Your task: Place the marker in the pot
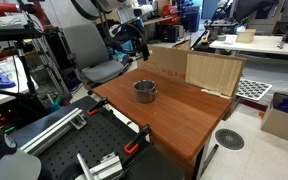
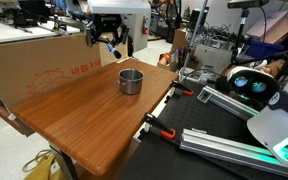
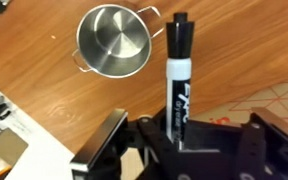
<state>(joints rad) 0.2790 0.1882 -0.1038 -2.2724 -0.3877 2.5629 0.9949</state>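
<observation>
One black marker (image 3: 177, 75), white lettering

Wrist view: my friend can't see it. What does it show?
The claw grips a black marker by one end. A shiny silver pot, empty, sits on the wooden table, to the marker's left in the picture.

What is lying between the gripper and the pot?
Nothing. In the wrist view, only bare wooden table separates the pot from the gripper. The marker it holds reaches out beside the pot.
</observation>
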